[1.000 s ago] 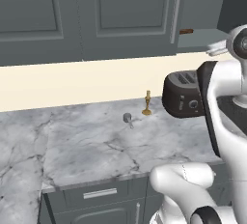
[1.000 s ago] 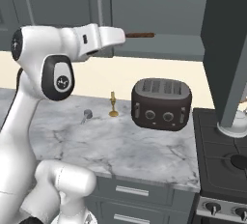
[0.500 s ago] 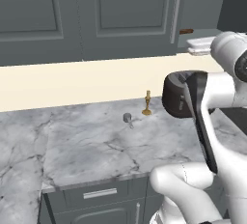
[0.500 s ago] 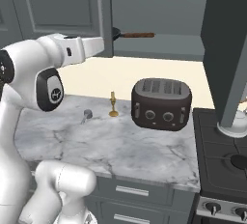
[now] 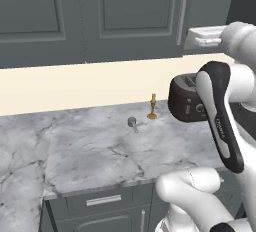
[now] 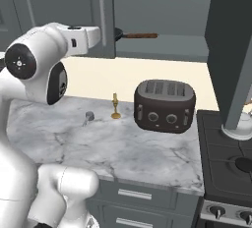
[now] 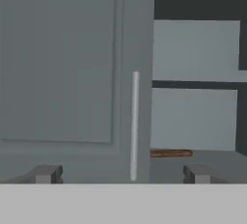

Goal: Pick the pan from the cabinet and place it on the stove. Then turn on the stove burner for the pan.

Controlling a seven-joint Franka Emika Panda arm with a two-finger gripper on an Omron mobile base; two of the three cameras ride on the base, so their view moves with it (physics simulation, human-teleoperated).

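Note:
The pan (image 6: 119, 34) rests on the shelf of the open cabinet (image 6: 167, 6), its black bowl half hidden behind the closed door's edge and its brown handle (image 6: 141, 36) pointing right. In the hand view that handle (image 7: 171, 153) peeks out low on the shelf, right of the door's silver bar (image 7: 135, 124). My gripper (image 7: 121, 175) is open and empty, facing the closed door a short way off, left of the pan. From the right base camera the gripper (image 6: 93, 36) is level with the shelf. The black stove (image 6: 224, 160) lies at the right, past the counter.
A dark four-slot toaster (image 6: 165, 105) stands on the marble counter (image 6: 123, 148) below the shelf, with a small brass piece (image 6: 115, 107) and a small grey piece (image 6: 89, 117) to its left. An open dark door (image 6: 231, 50) hangs above the stove, where a grey vessel (image 6: 238, 128) sits. Stove knobs (image 6: 216, 213) line the front.
My hand has drawn back to the left, from over the pan's handle to in front of the closed door. The jaws stayed open and the pan has not moved.

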